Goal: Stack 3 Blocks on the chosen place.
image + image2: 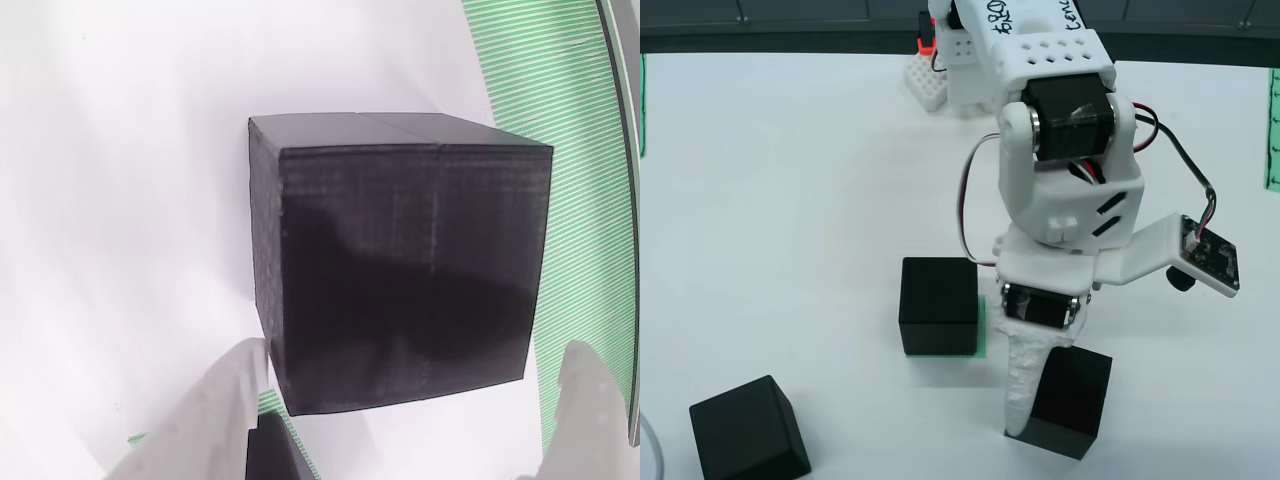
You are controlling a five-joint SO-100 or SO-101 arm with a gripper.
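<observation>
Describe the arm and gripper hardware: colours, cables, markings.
White 3D-printed arm with black servos set in the joints. Red, white and black cables loop along its sides. Black handwriting marks the top link, which has rows of small holes. A black camera board sits on a white side bracket. The gripper has rough white fingers.

Bright, even light on a white table; one view sharp, one warped.

From above, soft short shadows hug the cube on the green patch (938, 305). In the gripper-riding view the white surface around the cube (400, 270) blows out, stripes curve at the edges, and the near fingers (215, 420) blur.
</observation>
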